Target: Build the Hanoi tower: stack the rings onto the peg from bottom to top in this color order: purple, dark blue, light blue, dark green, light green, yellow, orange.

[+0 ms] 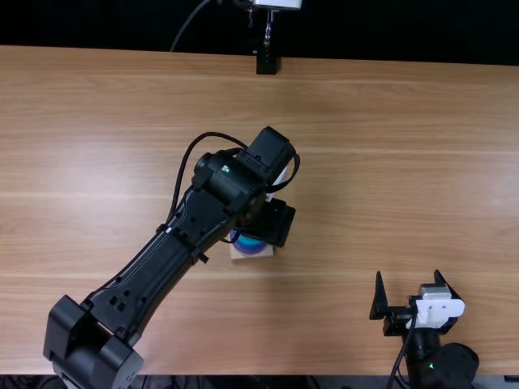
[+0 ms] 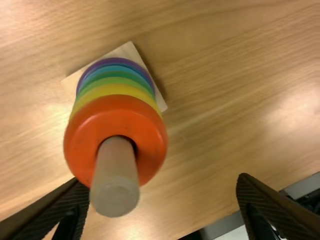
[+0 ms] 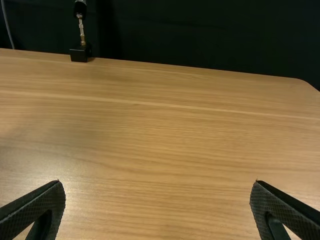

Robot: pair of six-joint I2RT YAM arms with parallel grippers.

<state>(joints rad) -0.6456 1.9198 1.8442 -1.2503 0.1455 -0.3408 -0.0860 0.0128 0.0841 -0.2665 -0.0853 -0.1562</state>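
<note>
The left gripper (image 1: pixel 272 220) hangs over the tower, a bit nearer the worktop's near edge than its far edge and about midway between its left and right sides. In its own wrist view the gripper (image 2: pixel 162 187) stands wide, its fingers well apart with the peg (image 2: pixel 116 190) between them, much closer to one finger than to the other. Whether that finger touches the tower, I cannot tell.

The orange ring (image 2: pixel 82 145) sits on top of the stack, with the peg's blunt end standing up through it. Down from it come the yellow ring (image 2: pixel 116 90), a light green one (image 2: pixel 117 81), a darker green one, blue and, lowest, the purple ring (image 2: pixel 141 70). The blue and purple bands are thin but can be told apart. The tower's square wooden base (image 2: pixel 131 50) lies flat on the worktop (image 1: pixel 122 203).

The right gripper (image 1: pixel 408 279) is wide as well, with nothing between its fingers, over the near edge, right of the middle. At the far edge, about halfway along, stands a small black block (image 1: pixel 266 62) with a metal rod (image 1: pixel 268 31) rising from it.
</note>
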